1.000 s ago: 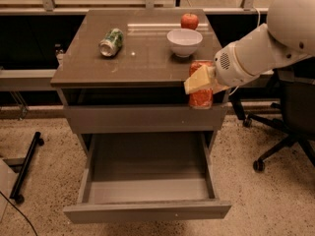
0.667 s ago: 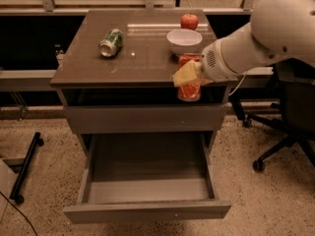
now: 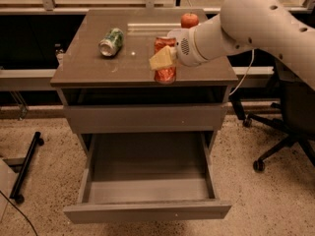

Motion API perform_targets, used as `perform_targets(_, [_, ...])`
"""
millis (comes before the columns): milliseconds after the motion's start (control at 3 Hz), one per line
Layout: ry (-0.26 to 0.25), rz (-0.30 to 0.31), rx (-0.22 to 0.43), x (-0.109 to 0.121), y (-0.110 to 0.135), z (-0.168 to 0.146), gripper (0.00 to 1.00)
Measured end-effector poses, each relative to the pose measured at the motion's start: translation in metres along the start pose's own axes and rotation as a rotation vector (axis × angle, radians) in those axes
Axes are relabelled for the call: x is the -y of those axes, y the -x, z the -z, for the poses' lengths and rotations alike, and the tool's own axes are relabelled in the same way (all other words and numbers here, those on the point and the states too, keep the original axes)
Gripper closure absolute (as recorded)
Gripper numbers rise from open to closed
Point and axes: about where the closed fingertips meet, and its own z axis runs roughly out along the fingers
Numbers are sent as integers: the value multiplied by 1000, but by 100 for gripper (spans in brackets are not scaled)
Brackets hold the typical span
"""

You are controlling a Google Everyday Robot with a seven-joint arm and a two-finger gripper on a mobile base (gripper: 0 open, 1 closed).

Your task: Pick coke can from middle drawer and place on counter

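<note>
– Claw [image 3: 165,63] up over the surface [image 3: 93,68], pinching the coke can [image 3: 166,75]: one cream finger [image 3: 161,59] lies across the red front, and the other side is hidden behind the can.
– Any writing on it?
– Red body with pale marks, nothing I can read. Same story with the green-and-white soda can [image 3: 111,42], lying on its side toward the left and well apart.
– How does the coke can stand?
– Upright, near the front edge, right of middle. Whether its base touches the surface, I can't tell.
– And the arm?
– The white arm [image 3: 256,23] sweeps in from the upper right, crossing the right-hand edge, with the wrist turned so the claw points left. A red apple [image 3: 189,19] sits just behind it at the back.
– Below the top?
– Upper drawer front [image 3: 145,117] shut, middle drawer [image 3: 147,211] pulled right out toward us.
– The room?
– Speckled floor [image 3: 256,205], a black office chair [image 3: 290,127] on castors at the right, a black bar [image 3: 27,166] lying on the floor at the left, and pale rails along the back.
</note>
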Motion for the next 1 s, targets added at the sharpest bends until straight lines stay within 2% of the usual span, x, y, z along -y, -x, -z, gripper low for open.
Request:
perform_targets(333, [34,61,71,-5,35,-45,100])
perform_targets(1000, [42,95,139,-4,66,-93,100])
